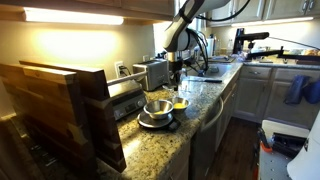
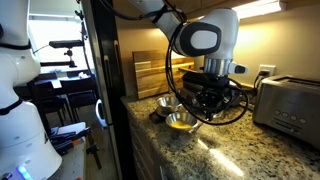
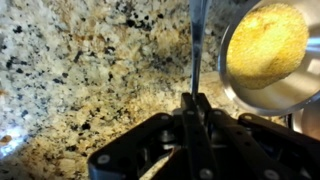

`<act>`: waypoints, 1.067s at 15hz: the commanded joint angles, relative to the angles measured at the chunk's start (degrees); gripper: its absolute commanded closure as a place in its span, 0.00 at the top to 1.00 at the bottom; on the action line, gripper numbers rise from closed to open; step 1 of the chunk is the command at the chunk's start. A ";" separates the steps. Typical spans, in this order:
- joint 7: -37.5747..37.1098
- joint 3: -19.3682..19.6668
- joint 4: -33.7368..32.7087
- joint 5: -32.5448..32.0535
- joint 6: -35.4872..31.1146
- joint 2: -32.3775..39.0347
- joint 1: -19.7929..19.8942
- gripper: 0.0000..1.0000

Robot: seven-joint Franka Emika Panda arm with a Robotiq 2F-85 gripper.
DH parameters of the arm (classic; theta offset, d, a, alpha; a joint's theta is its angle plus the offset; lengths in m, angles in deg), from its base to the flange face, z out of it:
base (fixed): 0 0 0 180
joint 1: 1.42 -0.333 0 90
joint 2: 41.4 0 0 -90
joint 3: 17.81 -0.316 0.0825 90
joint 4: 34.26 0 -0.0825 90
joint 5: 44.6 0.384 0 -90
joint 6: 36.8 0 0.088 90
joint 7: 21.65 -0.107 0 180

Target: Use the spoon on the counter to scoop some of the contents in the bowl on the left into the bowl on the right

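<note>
In the wrist view my gripper (image 3: 195,97) is shut on the thin metal handle of the spoon (image 3: 197,40), which runs up out of the frame; its scoop end is out of view. To the right of the handle sits a steel bowl of yellow grains (image 3: 268,50) on the speckled counter (image 3: 80,70). In both exterior views the gripper (image 1: 177,82) (image 2: 205,100) hangs beside the yellow-filled bowl (image 1: 180,103) (image 2: 181,121). A second steel bowl (image 1: 157,108) (image 2: 165,102) stands beside it; a little yellow shows inside.
A toaster (image 1: 152,72) (image 2: 290,100) stands at the wall behind the bowls. Wooden boards (image 1: 60,110) (image 2: 150,68) lean nearby. The counter's rounded edge (image 1: 205,115) runs close to the bowls. A blue cloth (image 1: 297,90) hangs on a cabinet beyond.
</note>
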 commanded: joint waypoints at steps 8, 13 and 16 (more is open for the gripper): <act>1.35 1.27 10.86 -15.77 9.69 -11.16 -6.03 0.04; 2.03 0.82 11.83 -21.35 12.24 -10.93 -7.92 0.05; 1.52 0.79 9.11 -18.97 10.85 -7.43 -7.48 0.07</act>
